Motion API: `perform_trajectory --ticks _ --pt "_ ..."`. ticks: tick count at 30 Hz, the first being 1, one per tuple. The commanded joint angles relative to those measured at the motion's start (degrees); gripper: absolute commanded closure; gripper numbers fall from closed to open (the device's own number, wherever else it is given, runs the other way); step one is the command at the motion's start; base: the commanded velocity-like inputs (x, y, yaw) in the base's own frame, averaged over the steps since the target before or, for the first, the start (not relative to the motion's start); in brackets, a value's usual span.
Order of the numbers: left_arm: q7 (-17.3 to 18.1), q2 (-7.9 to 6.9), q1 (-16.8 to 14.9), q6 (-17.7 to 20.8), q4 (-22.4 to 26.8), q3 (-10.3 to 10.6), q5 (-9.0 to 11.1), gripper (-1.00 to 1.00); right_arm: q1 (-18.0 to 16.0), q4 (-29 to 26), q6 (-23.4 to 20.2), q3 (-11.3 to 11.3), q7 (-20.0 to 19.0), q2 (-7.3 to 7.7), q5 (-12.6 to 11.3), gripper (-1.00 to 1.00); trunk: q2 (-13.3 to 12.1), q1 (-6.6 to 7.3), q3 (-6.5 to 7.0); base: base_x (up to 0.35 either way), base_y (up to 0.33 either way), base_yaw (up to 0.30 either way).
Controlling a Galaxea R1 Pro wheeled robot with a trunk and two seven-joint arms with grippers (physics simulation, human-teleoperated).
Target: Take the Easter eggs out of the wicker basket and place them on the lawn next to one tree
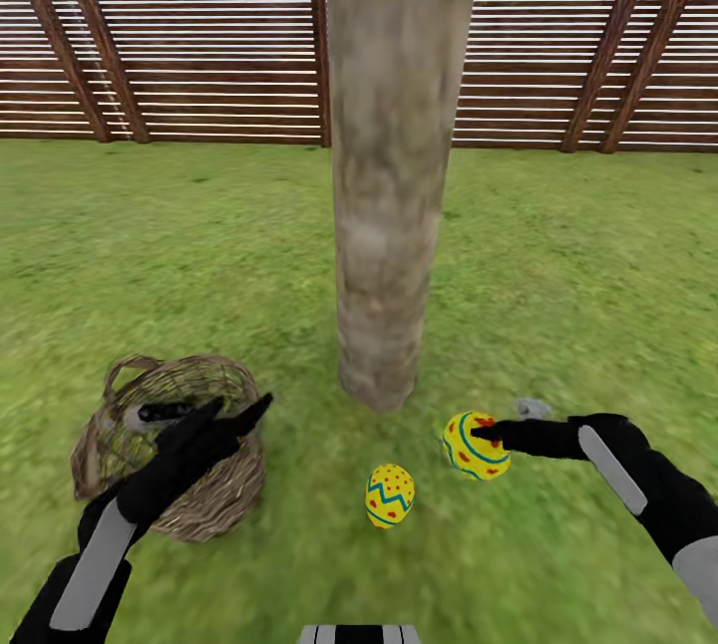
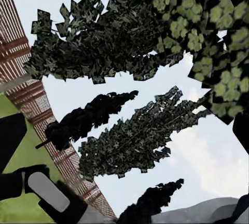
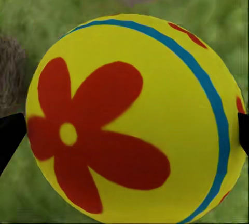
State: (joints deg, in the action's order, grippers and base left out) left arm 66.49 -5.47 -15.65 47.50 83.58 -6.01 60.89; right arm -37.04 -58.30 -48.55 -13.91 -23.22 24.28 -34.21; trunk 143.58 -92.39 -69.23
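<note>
The tree (image 1: pixel 389 175) rises as a thick pale trunk from the lawn (image 1: pixel 558 275) straight ahead. One Easter egg (image 1: pixel 390 495) lies on the grass just in front of it. My right gripper (image 1: pixel 481 437) is shut on a second Easter egg (image 1: pixel 469 455), low over the grass to the right of the trunk's foot. That egg (image 3: pixel 129 125) sits between the two fingertips (image 3: pixel 10 135) in the right wrist view. The wicker basket (image 1: pixel 214 504) stands at the lower left. My left gripper (image 1: pixel 239 411) hovers open over its rim and hides part of its inside.
A brown slat fence (image 1: pixel 199 66) closes the garden at the back. A small grey part of my right gripper shows against the grass. Open grass stretches on both sides of the trunk. The left wrist view looks up at leafy canopies (image 2: pixel 129 42) and sky.
</note>
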Motion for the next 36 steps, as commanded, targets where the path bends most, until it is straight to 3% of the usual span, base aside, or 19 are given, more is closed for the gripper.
perform_trajectory --ticks 1,3,5,6,7,9,10,11,12,14,15,18,23,32,35,36 --pt "-6.83 1.12 -0.06 -3.16 -0.03 6.42 0.24 -1.00 -0.04 1.61 3.81 -0.08 -0.16 -1.45 6.24 1.00 0.02 0.02 -0.04 0.000 -0.002 0.000" --pt "-16.19 2.83 -0.06 -7.99 -0.07 13.98 0.20 -1.00 -0.05 2.63 6.07 -0.02 -0.08 -2.60 9.27 1.00 0.02 0.02 -0.04 0.000 0.000 0.000" --pt "-17.92 3.63 -0.06 -9.09 -0.01 15.25 0.19 -1.00 -0.03 3.96 10.93 -0.15 0.06 -2.75 11.28 1.00 0.02 0.02 -0.04 0.000 0.000 0.000" --pt "-18.00 3.73 -0.04 -9.25 0.00 15.40 0.19 -1.00 -0.03 5.99 14.83 -0.29 0.09 -3.15 13.72 1.00 0.02 0.02 -0.04 0.000 0.000 0.000" --pt "-18.04 3.82 -0.25 -9.32 0.00 15.46 0.19 -1.00 -0.02 9.01 19.29 -0.37 0.11 -4.55 16.57 1.00 0.04 -0.01 -0.26 0.000 0.000 0.000" --pt "-17.98 3.87 -1.32 -9.28 0.01 15.49 0.19 -1.00 0.01 13.98 25.10 -1.10 1.42 -8.78 24.86 1.00 0.06 -0.06 -0.71 0.000 0.000 0.000" --pt "-17.88 3.88 -1.54 -9.28 0.01 15.50 0.19 -1.00 0.01 16.49 27.48 -1.78 4.03 -11.11 31.92 1.00 0.08 -0.09 -0.93 0.000 0.000 0.000" --pt "-17.84 3.88 -1.60 -9.27 0.01 15.50 0.19 -1.00 0.00 18.56 30.13 -2.00 6.57 -12.75 36.25 1.00 0.09 -0.11 -1.15 0.000 0.000 0.000" --pt "-17.77 3.94 -1.68 -9.24 0.03 15.55 0.19 -1.00 0.00 22.76 36.17 -2.14 11.93 -15.05 39.62 1.00 0.10 -0.14 -1.37 0.000 0.000 0.000" --pt "-17.73 3.97 -1.69 -9.09 0.30 15.59 0.19 -1.00 -0.03 29.10 42.25 -2.31 18.91 -17.54 41.56 1.00 0.13 -0.19 -1.81 0.000 0.000 0.000" --pt "-17.72 3.97 -1.71 -8.99 0.56 15.59 0.19 -1.00 -0.04 30.23 43.47 -2.33 20.04 -18.28 41.84 1.00 0.14 -0.22 -2.04 0.000 0.000 0.000" --pt "-17.70 3.97 -1.71 -8.78 0.98 15.66 0.20 -1.00 -0.05 31.40 47.58 -2.35 25.04 -18.98 41.94 1.00 0.18 -0.29 -2.70 0.000 0.000 0.000" --pt "-16.48 4.81 -0.71 -9.15 1.24 17.29 0.54 -1.00 -1.68 30.68 49.15 -3.98 25.15 -18.92 43.59 1.00 0.18 -0.30 -2.69 0.000 -0.007 0.000" --pt "-14.43 4.85 -0.61 -9.18 1.30 20.19 0.45 -1.00 -2.16 31.32 52.04 -6.90 27.06 -19.35 46.48 1.00 0.18 -0.30 -2.69 0.000 -0.282 0.000" --pt "-14.36 4.78 -0.61 -9.18 1.27 20.23 0.45 -1.00 -2.16 31.32 53.00 -7.88 27.25 -19.38 47.44 1.00 0.18 -0.30 -2.65 0.000 -0.169 0.147" --pt "-14.37 4.77 -0.61 -9.18 1.28 20.24 0.45 -1.00 -2.16 31.32 55.33 -10.15 27.48 -19.41 50.77 1.00 0.18 -0.30 -2.61 0.000 -0.027 0.249"
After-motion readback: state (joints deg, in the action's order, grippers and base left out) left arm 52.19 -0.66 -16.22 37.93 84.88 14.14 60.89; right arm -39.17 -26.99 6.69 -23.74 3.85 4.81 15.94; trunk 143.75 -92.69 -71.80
